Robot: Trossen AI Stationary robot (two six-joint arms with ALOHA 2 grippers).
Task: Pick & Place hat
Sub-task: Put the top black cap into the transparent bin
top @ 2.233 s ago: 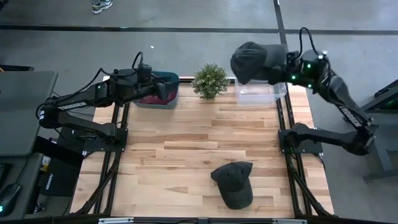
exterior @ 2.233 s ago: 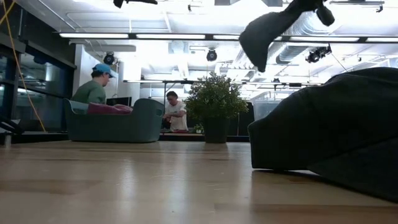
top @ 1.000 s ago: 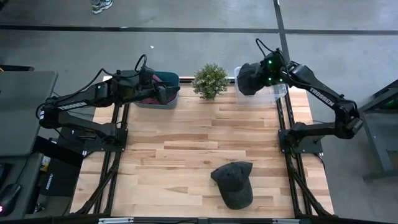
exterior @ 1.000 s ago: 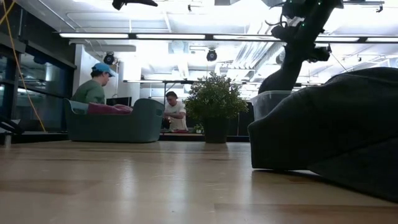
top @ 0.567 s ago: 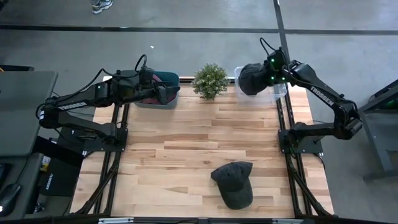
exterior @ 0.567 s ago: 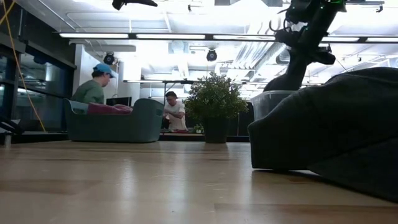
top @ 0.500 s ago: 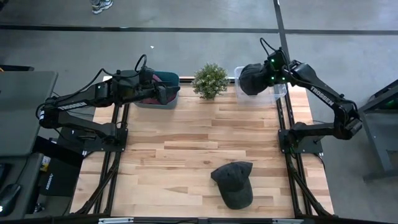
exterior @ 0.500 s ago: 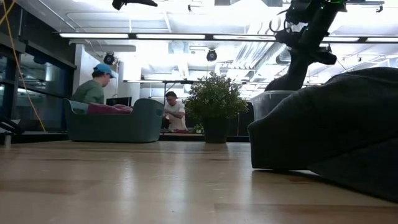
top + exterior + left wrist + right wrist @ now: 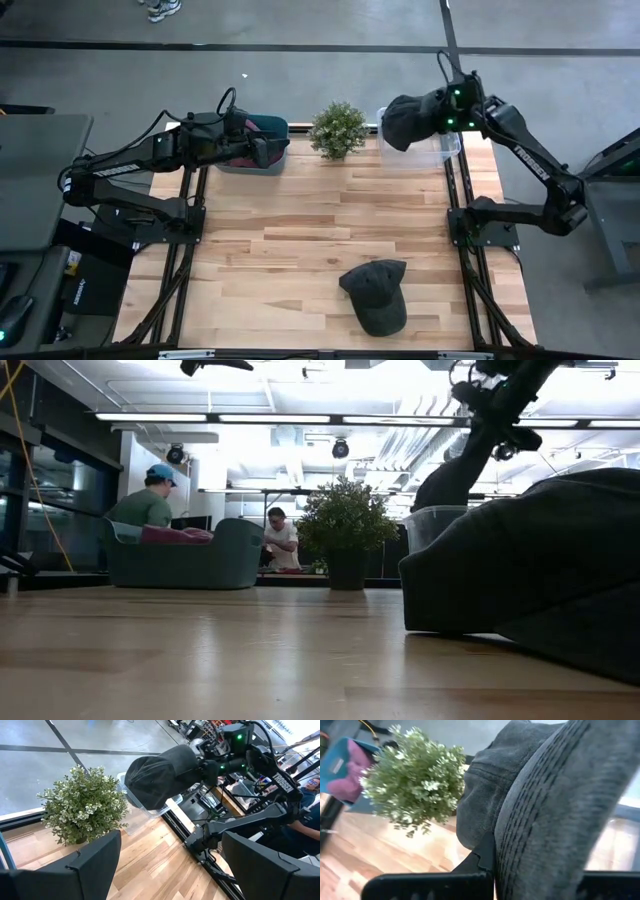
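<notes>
The right fingers (image 9: 437, 112) hold a dark hat (image 9: 408, 118) by its brim, up in the air over a clear box (image 9: 432, 152) at the far right corner of the table (image 9: 300, 230). In the right wrist view the brim is pinched tight and the round part of the hat hangs in front. The hat looks as if it sits just above the box, not down inside it.

The left fingers (image 9: 262, 148) are spread wide with nothing between them. They hang over a blue tub (image 9: 252, 146) at the far left corner. Something pink (image 9: 243, 158) lies in the tub.

A small green plant (image 9: 337, 129) stands between the tub and the box, at the far edge of the table.

A second dark hat (image 9: 377, 295) lies flat on the table near the front edge, well apart from both arms.

In the low view, two people (image 9: 148, 505) sit in the room behind the table.
</notes>
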